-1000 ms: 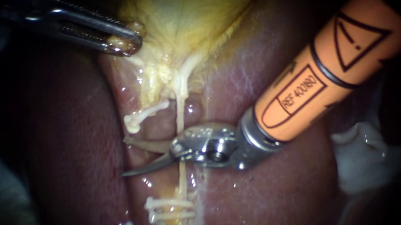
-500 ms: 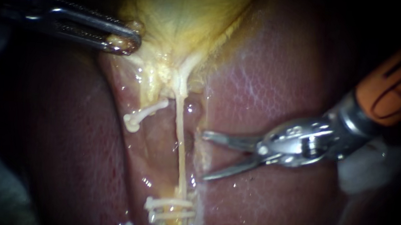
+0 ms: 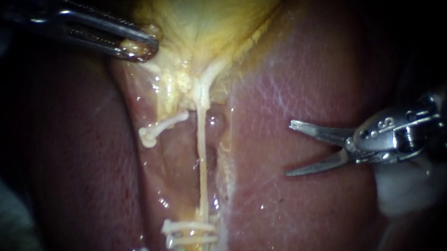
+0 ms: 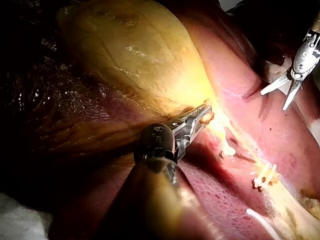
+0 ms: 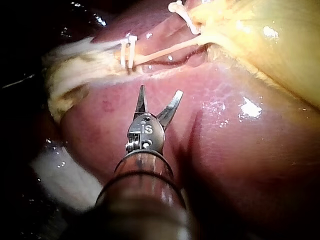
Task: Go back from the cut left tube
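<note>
The cut left tube's upper stump (image 3: pixel 155 129) ends in a white clip below the yellow gallbladder (image 3: pixel 211 13). Beside it the right tube (image 3: pixel 202 161) runs whole down to two white clips (image 3: pixel 188 232). My right instrument (image 3: pixel 290 149) has two thin blades, open and empty, over the liver (image 3: pixel 301 84), well right of both tubes. In the right wrist view its blades (image 5: pixel 160 91) stand short of the clips (image 5: pixel 127 52). My left instrument (image 3: pixel 139 47) is shut on the gallbladder's edge and holds it up; its jaws (image 4: pixel 200 117) show the same grip.
White gauze (image 3: pixel 405 187) lies at the right under my right instrument's shaft. Dark liver (image 3: pixel 72 156) fills the left side. In the left wrist view my right instrument (image 4: pixel 274 100) hangs beyond the clipped tubes (image 4: pixel 265 175).
My right instrument has drawn back to the right, from across the tubes to over the liver, and its blades now stand apart. My left instrument and the tissue have not moved.
</note>
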You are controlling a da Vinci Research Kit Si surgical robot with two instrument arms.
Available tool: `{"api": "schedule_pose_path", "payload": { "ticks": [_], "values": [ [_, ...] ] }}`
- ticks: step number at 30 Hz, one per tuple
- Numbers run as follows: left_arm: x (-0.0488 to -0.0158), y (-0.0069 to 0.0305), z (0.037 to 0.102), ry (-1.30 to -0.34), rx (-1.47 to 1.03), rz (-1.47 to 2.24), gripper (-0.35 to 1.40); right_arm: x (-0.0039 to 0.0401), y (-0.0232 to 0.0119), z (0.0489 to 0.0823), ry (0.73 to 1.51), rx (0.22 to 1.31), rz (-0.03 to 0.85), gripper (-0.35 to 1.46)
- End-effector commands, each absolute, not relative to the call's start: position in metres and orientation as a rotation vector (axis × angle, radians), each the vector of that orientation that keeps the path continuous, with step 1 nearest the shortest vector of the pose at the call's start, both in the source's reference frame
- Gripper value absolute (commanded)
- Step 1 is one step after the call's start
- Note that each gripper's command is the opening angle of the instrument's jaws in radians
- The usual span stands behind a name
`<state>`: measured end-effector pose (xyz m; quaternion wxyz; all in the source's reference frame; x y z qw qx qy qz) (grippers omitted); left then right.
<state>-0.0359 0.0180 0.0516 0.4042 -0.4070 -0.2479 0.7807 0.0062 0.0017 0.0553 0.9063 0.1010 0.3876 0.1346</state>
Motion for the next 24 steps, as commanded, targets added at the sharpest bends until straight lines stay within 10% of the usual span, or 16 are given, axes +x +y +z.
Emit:
{"api": "schedule_pose_path", "payload": {
  "ticks": [1,24],
  "values": [
    [-0.0361,0.0178,0.0519,-0.617,-1.021,1.974,-0.35,0.0063,0.0017,0.0553,0.801,0.209,0.279,1.45],
    [-0.0388,0.0171,0.0572,-0.642,-1.013,2.004,-0.35,0.0067,0.0015,0.0555,0.830,0.252,0.249,1.45]
  ]
}}
